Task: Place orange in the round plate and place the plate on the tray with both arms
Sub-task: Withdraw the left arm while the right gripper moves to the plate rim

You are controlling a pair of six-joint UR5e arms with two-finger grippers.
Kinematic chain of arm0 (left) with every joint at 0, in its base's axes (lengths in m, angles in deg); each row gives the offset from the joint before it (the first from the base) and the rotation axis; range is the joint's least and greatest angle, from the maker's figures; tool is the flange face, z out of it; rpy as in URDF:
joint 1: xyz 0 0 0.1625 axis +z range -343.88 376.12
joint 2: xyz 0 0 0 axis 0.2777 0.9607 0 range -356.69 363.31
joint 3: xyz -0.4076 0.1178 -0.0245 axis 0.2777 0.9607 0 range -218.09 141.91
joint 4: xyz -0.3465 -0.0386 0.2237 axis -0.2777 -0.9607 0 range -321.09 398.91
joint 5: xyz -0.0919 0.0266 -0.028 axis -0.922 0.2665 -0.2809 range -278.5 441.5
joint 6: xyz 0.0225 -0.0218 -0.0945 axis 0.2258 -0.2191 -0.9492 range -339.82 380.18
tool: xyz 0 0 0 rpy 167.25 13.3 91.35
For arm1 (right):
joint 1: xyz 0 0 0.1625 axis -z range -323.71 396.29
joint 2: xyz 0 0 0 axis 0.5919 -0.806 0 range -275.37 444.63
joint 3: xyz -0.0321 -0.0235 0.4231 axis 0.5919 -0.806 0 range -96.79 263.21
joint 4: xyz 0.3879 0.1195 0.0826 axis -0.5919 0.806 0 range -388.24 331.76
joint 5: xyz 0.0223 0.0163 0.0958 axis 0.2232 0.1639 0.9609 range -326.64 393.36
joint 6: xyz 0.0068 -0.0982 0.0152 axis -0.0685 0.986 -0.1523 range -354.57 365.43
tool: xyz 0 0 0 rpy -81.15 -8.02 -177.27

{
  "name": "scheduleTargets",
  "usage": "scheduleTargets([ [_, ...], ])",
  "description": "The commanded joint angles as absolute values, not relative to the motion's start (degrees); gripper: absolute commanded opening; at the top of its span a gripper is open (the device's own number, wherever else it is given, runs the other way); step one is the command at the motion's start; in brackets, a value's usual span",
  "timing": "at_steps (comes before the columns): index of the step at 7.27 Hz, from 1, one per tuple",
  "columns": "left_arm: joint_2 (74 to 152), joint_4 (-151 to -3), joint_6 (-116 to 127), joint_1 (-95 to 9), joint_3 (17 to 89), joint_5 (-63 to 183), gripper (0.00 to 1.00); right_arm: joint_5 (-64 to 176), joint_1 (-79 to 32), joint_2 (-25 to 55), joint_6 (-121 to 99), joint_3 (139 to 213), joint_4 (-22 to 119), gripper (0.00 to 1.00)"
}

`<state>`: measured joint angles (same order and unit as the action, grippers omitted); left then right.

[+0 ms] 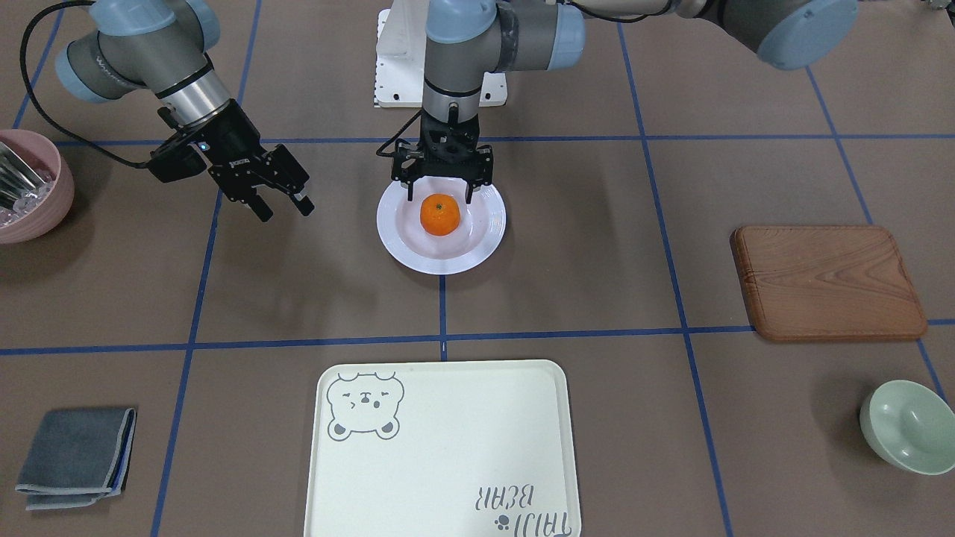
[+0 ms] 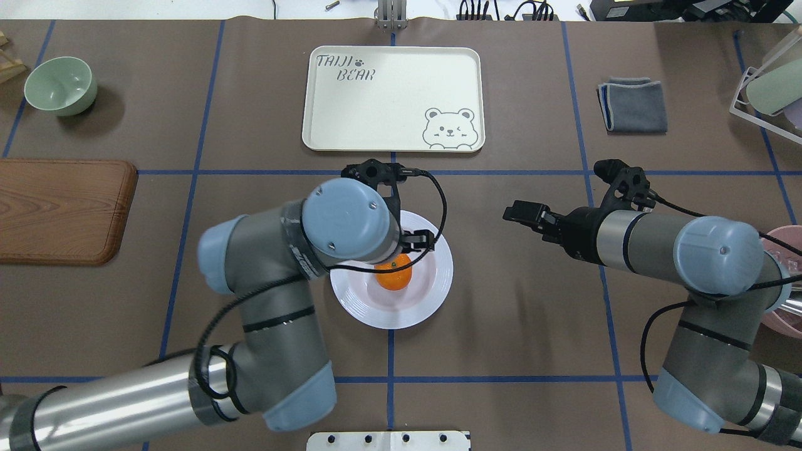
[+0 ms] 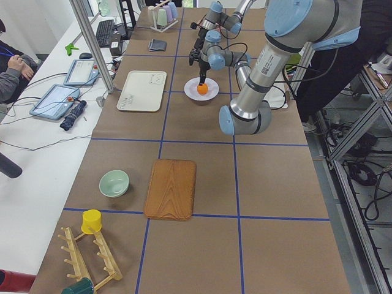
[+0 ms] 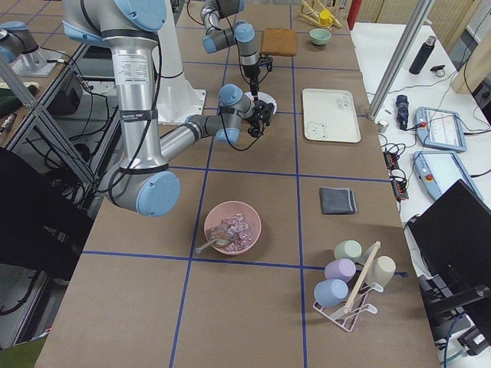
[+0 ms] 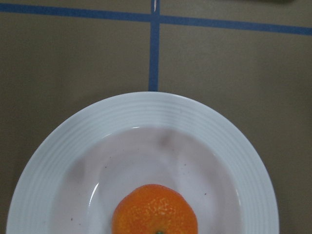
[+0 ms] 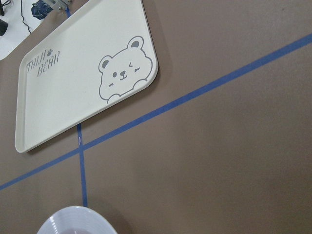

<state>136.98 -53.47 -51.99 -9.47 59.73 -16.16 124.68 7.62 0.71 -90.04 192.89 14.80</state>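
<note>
The orange lies in the well of the white round plate at the table's middle; the left wrist view shows the orange low in the plate. My left gripper hangs straight down over the plate, open, one fingertip on each side of the orange and neither touching it. From overhead the left wrist hides most of this gripper, and the orange shows beneath it. My right gripper hovers open and empty beside the plate, tilted toward it. The cream bear tray lies bare beyond the plate.
A brown wooden board and a pale green bowl sit on the left arm's side. A pink bowl with ice and cutlery and a folded grey cloth sit on the right arm's side.
</note>
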Motion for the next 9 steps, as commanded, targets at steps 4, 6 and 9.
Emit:
scheduleTargets([
  [4,119.00,-49.77,-16.28,-38.76,66.33,-32.03,0.99,108.00,21.41,5.44,-107.66,192.28,15.00,0.98],
  [6,112.68,-47.57,0.77,-52.47,60.21,-48.67,0.99,103.25,24.24,6.41,-108.74,191.85,15.27,0.99],
  [9,107.38,-48.02,13.68,-65.73,50.36,-49.54,0.99,102.27,24.95,6.41,-108.74,191.84,15.18,1.00],
])
